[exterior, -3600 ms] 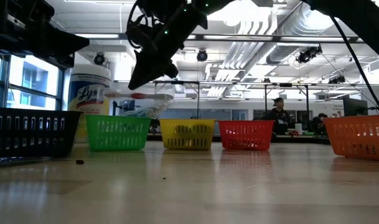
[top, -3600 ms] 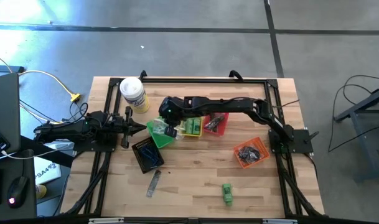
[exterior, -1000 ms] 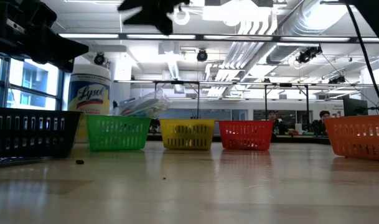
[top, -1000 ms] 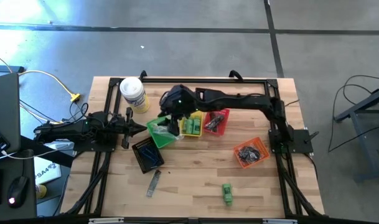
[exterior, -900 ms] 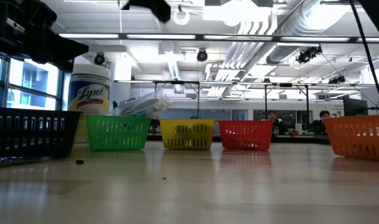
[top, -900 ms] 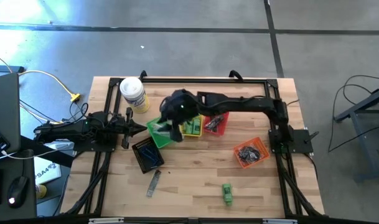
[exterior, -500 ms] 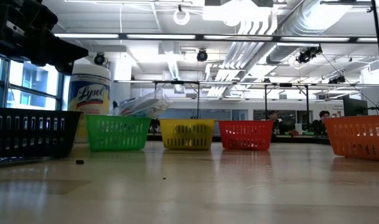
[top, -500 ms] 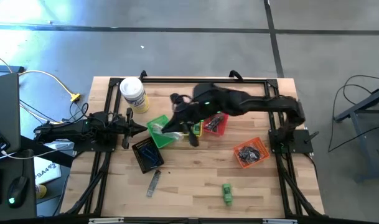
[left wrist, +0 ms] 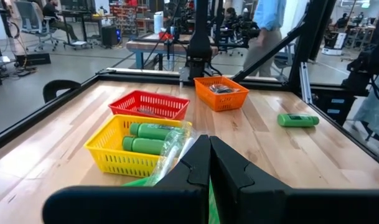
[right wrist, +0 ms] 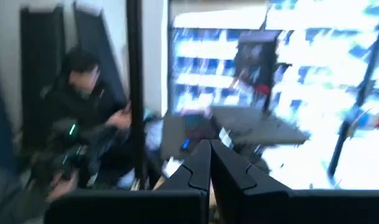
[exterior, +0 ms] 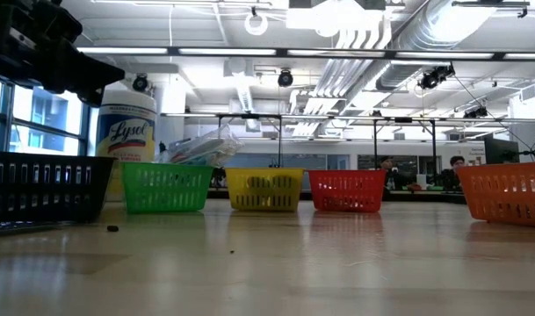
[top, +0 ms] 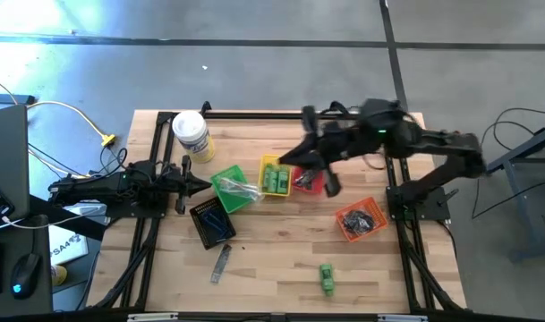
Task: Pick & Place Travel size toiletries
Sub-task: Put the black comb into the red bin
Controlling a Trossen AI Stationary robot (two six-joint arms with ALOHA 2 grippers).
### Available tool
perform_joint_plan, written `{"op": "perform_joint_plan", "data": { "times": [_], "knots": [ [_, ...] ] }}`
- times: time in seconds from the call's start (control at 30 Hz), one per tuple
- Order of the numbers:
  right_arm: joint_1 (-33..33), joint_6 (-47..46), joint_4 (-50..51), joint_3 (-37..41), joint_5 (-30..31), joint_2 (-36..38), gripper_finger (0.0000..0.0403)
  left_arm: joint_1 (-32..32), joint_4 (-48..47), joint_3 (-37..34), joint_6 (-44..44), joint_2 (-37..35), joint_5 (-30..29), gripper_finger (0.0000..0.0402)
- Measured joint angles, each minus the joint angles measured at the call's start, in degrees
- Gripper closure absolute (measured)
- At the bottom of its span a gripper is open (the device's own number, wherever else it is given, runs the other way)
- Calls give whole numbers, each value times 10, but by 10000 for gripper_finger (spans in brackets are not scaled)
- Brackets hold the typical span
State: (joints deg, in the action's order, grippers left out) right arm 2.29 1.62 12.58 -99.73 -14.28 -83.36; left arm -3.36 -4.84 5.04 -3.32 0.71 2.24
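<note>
Clear plastic sticks point(top: 240, 190) lie in the green basket point(top: 227, 190), sticking over its rim point(exterior: 197, 147). Green mini bottles point(left wrist: 149, 137) fill the yellow basket point(top: 273, 176). One green bottle point(top: 327, 277) lies on the table near its near edge, and a grey comb point(top: 221, 262) lies left of it. My right gripper point(top: 301, 159) point(right wrist: 209, 148) is shut and empty, high over the red basket point(top: 310, 180). My left gripper point(top: 203, 185) point(left wrist: 209, 142) waits shut beside the green basket's left side.
An orange basket point(top: 359, 219) with dark pieces stands on the right, a black basket point(top: 212, 221) with blue items near the left arm. A white canister point(top: 191, 134) stands at the far left corner. A black frame point(top: 290, 114) rims the table. People stand beyond the table point(left wrist: 267, 25).
My right arm has swung from above the green basket toward the table's right and far edge, over the red basket, rising out of the low view and tipping up so its camera faces the room. The baskets have stayed put, but the clear plastic sticks now lie lower in the green basket.
</note>
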Motion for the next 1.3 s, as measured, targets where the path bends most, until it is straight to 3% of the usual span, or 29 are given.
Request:
{"op": "perform_joint_plan", "data": {
  "times": [0.27, 0.6, 0.9, 1.3],
  "knots": [
    [-2, -46, -193, 288, 54, 202, 401, 0, 4, 0, 0, 0, 0, 402],
    [-1, -89, -277, 565, 104, 411, 401, 0, 4, 0, 0, 0, -16, 402],
    [14, -117, -313, 730, 127, 544, 401, 0, 4, 0, 0, 0, -18, 402],
    [15, -137, -308, 881, 144, 732, 401, 0, 3, 0, 0, 0, -19, 402]
  ]
}}
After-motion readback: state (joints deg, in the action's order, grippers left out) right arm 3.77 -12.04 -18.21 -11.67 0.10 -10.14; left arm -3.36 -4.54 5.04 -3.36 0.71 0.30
